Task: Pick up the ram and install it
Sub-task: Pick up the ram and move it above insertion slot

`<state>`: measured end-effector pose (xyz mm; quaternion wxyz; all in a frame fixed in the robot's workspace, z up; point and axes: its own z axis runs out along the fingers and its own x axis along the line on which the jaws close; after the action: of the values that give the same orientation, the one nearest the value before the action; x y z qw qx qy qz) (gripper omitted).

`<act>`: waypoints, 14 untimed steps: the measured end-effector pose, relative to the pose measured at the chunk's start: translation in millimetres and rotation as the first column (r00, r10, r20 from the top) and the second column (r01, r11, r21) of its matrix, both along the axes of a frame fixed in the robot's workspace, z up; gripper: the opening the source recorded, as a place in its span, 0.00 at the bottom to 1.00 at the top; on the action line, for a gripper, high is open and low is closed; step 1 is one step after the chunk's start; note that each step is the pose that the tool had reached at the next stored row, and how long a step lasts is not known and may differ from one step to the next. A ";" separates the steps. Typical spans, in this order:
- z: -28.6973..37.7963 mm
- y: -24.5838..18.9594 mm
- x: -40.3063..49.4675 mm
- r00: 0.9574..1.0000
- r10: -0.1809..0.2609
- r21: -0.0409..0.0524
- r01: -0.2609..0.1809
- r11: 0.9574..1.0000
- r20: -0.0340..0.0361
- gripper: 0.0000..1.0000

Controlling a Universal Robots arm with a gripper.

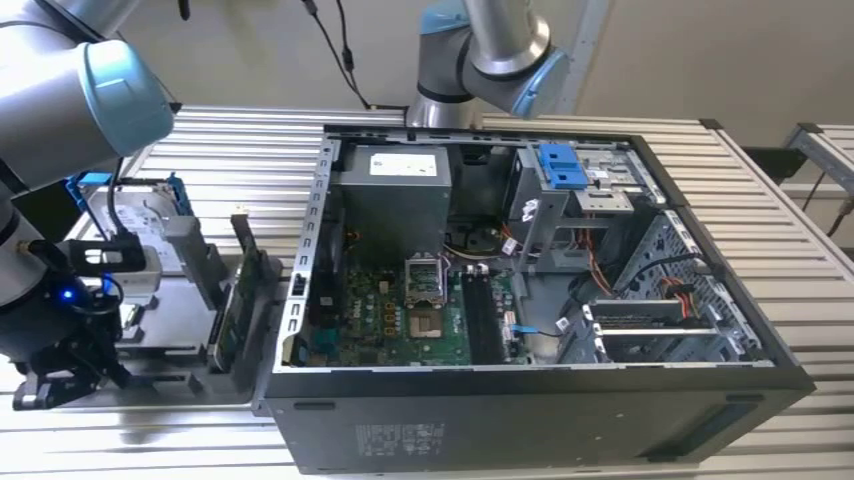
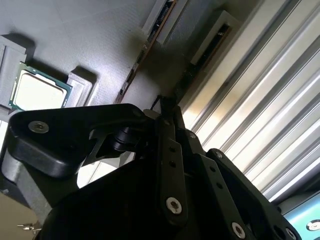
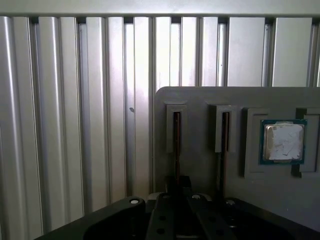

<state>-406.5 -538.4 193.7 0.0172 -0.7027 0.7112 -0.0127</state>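
The arm [image 1: 34, 130] enters the exterior view at ten o'clock. Its blue-capped joint [image 1: 127, 85] is bent there, and the dark wrist [image 1: 60, 290] drops toward eight o'clock. The gripper [image 1: 60, 390] hangs below the wrist, pointing downward, its black linkage bars visible in both wrist views.

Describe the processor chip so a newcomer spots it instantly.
Find the open black computer case; the grey holder block sits beside it on the exterior view's left. In the first wrist view, the square processor chip lies flat in a recess. Its silver lid and green rim set it apart from the thin boards standing edge-on in narrow slots.
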 end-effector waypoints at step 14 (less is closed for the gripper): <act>7.1 0.0 -0.1 1.000 0.000 0.000 0.000 1.000 0.000 0.14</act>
<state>-406.6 -538.4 200.9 0.0172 -0.7027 0.7112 -0.0127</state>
